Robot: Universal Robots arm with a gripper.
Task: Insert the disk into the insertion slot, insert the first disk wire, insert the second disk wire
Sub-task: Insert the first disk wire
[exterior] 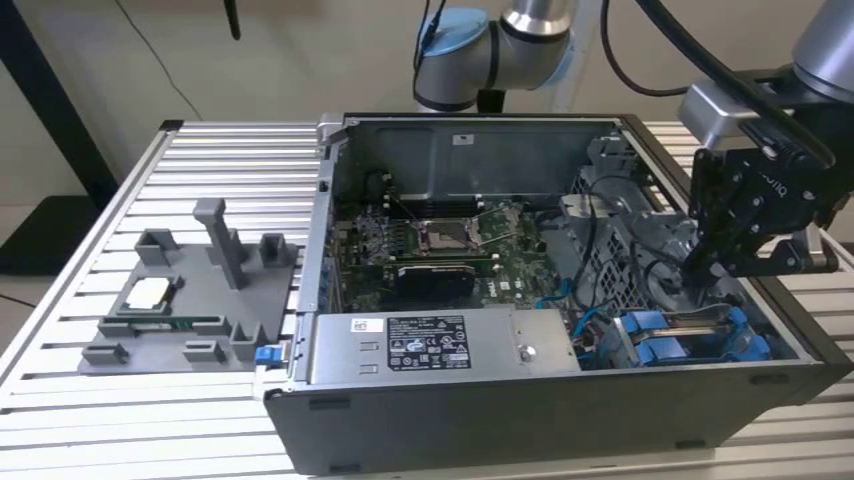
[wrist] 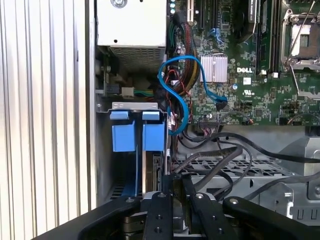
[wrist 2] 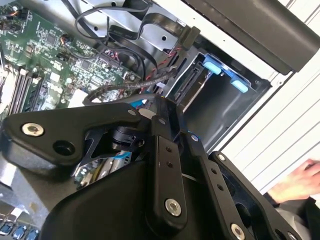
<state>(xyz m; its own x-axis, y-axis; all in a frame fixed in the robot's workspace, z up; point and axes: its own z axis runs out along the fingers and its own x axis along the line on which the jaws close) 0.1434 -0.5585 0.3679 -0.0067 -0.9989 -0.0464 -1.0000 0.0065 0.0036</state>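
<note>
Exterior view puts the arm's black gripper near the top rim of the open dark grey computer case, at about four o'clock from the green motherboard. It is nearly closed and most likely holds something. In the first wrist view, the flat silver-grey disk in its bright blue plastic carrier stands on edge in the narrow dark grey metal insertion slot, just beside a second blue carrier.

Small-print white label on the power-supply box; white lettering on the motherboard
</note>
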